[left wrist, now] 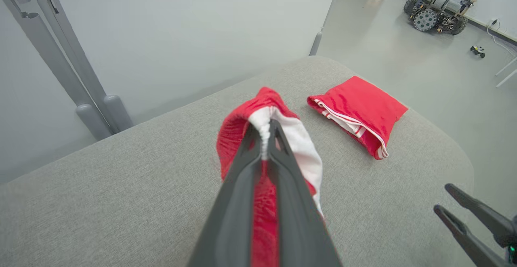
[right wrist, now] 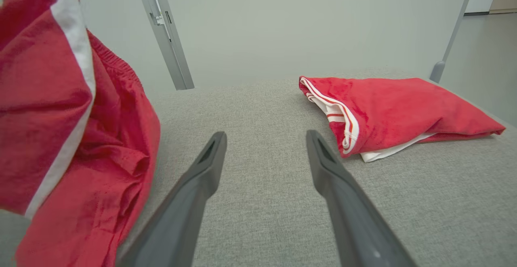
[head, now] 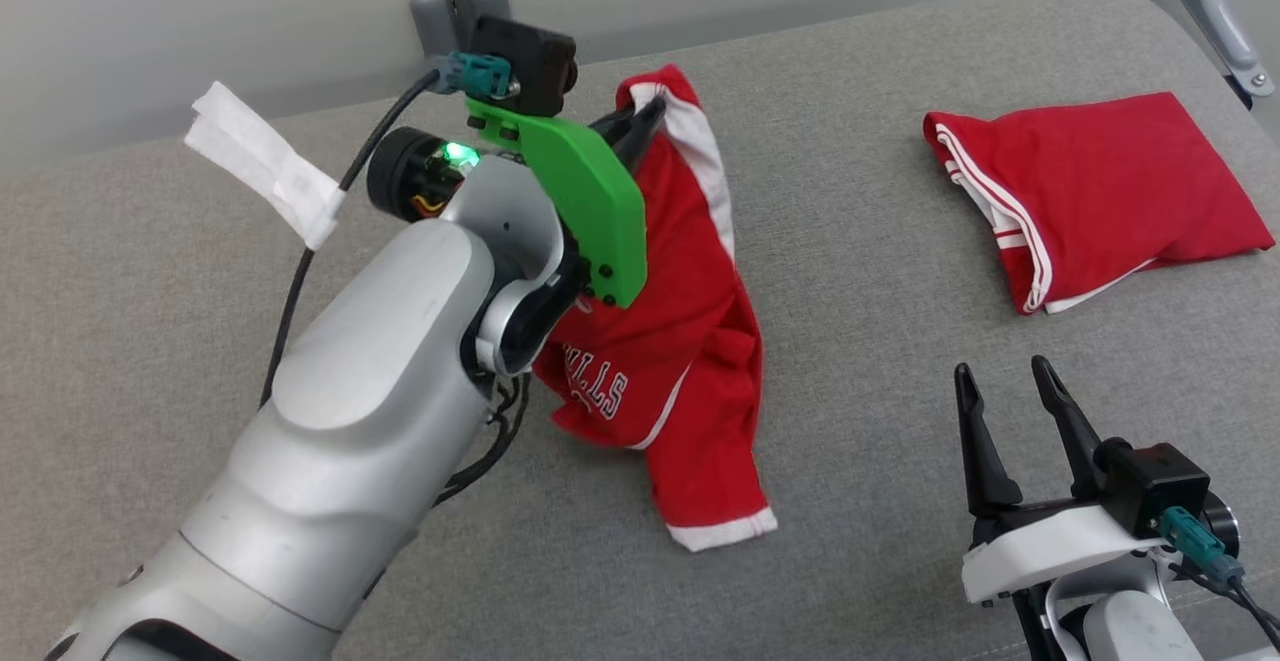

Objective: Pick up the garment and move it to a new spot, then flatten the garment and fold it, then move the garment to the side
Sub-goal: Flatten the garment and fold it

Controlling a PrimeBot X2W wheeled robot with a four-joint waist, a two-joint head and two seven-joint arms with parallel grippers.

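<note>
The garment (head: 690, 341) is a pair of red shorts with white trim and white lettering. It hangs crumpled from my left gripper (head: 640, 126), with its lower end lying on the grey padded table (head: 860, 461). In the left wrist view my left gripper (left wrist: 264, 131) is shut on the white-trimmed edge of the garment (left wrist: 299, 146). My right gripper (head: 1010, 401) stands open at the lower right, apart from the cloth. Through the right wrist camera its fingers (right wrist: 202, 174) are spread over bare table, and the garment (right wrist: 72, 137) hangs to their left.
A second red garment (head: 1090, 191), folded, lies at the far right of the table (left wrist: 121, 202); it is also in the wrist views (left wrist: 359, 113) (right wrist: 400, 109). White tape (head: 265, 166) hangs from a cable at the left. Grey frame posts (head: 450, 1) stand behind the table.
</note>
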